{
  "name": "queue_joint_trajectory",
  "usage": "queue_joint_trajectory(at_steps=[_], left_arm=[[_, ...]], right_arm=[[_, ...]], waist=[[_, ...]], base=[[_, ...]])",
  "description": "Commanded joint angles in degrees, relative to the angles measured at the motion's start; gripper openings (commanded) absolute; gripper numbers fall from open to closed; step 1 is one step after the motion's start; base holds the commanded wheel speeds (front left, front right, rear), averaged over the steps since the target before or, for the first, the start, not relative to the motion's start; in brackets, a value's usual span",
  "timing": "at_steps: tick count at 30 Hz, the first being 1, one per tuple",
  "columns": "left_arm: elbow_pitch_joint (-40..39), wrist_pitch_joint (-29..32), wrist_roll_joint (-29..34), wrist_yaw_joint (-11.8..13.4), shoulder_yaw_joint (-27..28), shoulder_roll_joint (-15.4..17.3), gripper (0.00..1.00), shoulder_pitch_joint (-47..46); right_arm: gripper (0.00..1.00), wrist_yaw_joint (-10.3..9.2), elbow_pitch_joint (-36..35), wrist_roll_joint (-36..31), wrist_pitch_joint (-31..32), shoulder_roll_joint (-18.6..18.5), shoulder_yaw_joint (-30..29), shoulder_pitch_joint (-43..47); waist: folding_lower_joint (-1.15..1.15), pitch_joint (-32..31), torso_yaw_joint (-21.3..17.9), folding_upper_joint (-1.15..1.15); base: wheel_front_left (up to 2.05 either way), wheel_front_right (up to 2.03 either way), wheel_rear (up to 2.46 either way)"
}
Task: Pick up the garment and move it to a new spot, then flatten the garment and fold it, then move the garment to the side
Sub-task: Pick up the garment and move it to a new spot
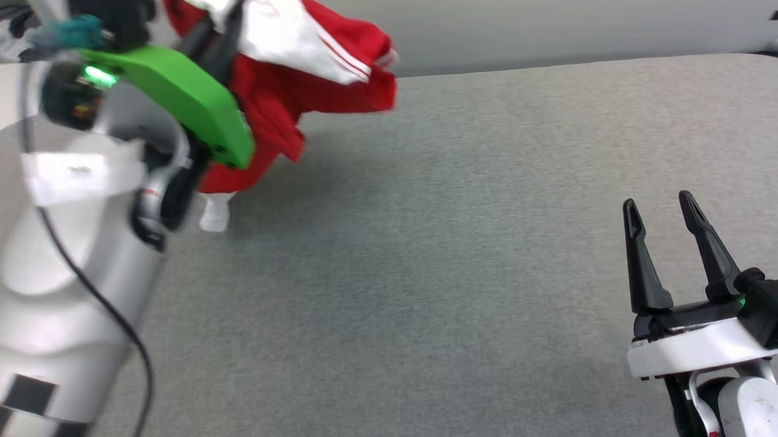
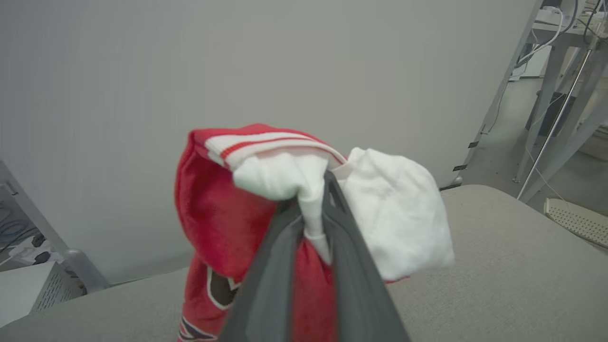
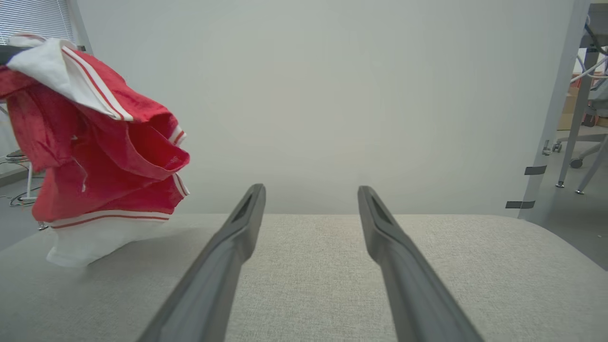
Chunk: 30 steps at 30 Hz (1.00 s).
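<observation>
The left gripper (image 2: 317,199) has its jaws clamped on a white fold of the crumpled red jersey garment (image 1: 279,98) with white, stripe-trimmed sleeves. The garment hangs bunched straight down from them, its lowest white edge apparently brushing the grey fabric bench (image 1: 464,274) (contact is hard to judge). The right gripper (image 1: 661,210), jaws wide and empty, has the garment well off to their left.

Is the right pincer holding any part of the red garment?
No, the right pincer is open and empty above the table, and the garment hangs apart from it at the left of the right wrist view.
</observation>
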Motion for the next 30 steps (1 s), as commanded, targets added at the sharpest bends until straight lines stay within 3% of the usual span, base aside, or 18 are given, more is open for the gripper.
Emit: queue_joint_trajectory(at_steps=[1,6,7,9,15,16,17,18,30], left_arm=[[0.04,-0.37,-0.23,0.13,-0.78,-1.55,0.0,2.15],[2.7,-2.17,-2.01,0.02,-4.07,-8.5,0.0,7.26],[4.78,-3.19,-2.45,-0.37,-6.18,-12.14,0.0,9.79],[7.3,-3.73,-2.68,-0.66,-8.09,-15.14,0.0,11.82],[16.04,-4.68,-1.01,-1.19,-13.89,-20.85,0.0,15.0],[17.11,-4.91,-0.87,-1.14,-14.44,-21.33,0.11,15.16],[18.4,-5.01,-0.65,-1.03,-15.2,-21.82,0.76,15.28],[19.34,-4.83,-0.59,-1.04,-15.83,-22.14,1.0,15.35],[22.22,-11.1,-1.29,-2.72,-17.27,-23.31,1.0,12.02]], right_arm=[[1.0,-0.06,0.06,0.21,-0.4,0.33,0.0,0.46],[1.0,-0.06,0.08,0.31,-0.58,0.53,-0.04,0.23],[1.0,-0.06,0.16,0.32,-0.67,0.59,0.01,0.03],[1.0,-0.06,0.18,0.4,-0.75,0.63,0.11,-0.3],[1.0,-0.06,0.61,0.47,-0.94,0.73,0.78,-1.27],[1.0,-0.06,0.7,0.48,-0.96,0.74,0.86,-1.38],[1.0,-0.06,0.84,0.49,-0.98,0.75,0.9,-1.47],[1.0,-0.06,0.95,0.51,-1.0,0.76,0.93,-1.52],[1.0,-0.06,2.91,0.26,-1.09,0.79,0.23,-0.95]], waist=[[0.01,-0.65,-2.84,0.0],[0.01,1.01,-5.29,0.0],[0.01,1.84,-6.13,0.0],[0.01,2.7,-6.79,0.0],[0.01,4.99,-8.08,0.0],[0.01,5.19,-8.17,0.0],[0.01,5.35,-8.19,0.0],[0.01,5.46,-8.17,0.0],[0.01,1.8,-3.34,0.0]], base=[[0.0,0.0,0.0],[0.0,0.0,0.0],[0.0,0.0,0.0],[0.0,0.0,0.0],[0.0,0.0,0.0],[0.0,0.0,0.0],[0.0,0.0,0.0],[0.0,0.0,0.0],[0.0,0.0,0.0]])
